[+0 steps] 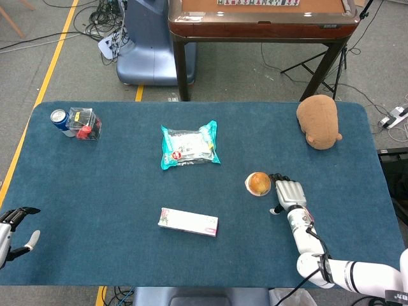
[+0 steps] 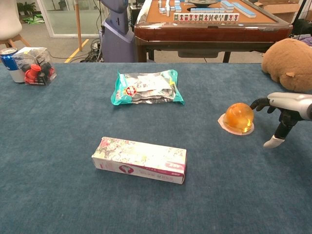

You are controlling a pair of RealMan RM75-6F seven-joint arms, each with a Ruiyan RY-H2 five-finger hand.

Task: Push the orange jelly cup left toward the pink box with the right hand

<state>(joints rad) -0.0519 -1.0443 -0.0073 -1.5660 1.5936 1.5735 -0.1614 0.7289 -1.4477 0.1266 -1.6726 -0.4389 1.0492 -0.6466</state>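
The orange jelly cup (image 1: pixel 258 183) (image 2: pixel 237 118) sits dome-up on the blue table, right of centre. My right hand (image 1: pixel 288 195) (image 2: pixel 282 108) is just to its right, fingers spread and holding nothing; in the chest view the fingertips (image 2: pixel 254 104) reach to the cup's right side, and contact cannot be told for sure. The pink box (image 1: pixel 188 222) (image 2: pixel 140 159) lies flat to the left of the cup, nearer the front edge. My left hand (image 1: pixel 11 231) hangs at the table's front left corner, fingers apart and empty.
A teal snack bag (image 1: pixel 189 145) (image 2: pixel 146 87) lies at mid-table behind the box. A brown plush toy (image 1: pixel 319 121) (image 2: pixel 290 57) sits at the back right. A can (image 1: pixel 59 119) and a clear container (image 1: pixel 85 123) stand at the back left.
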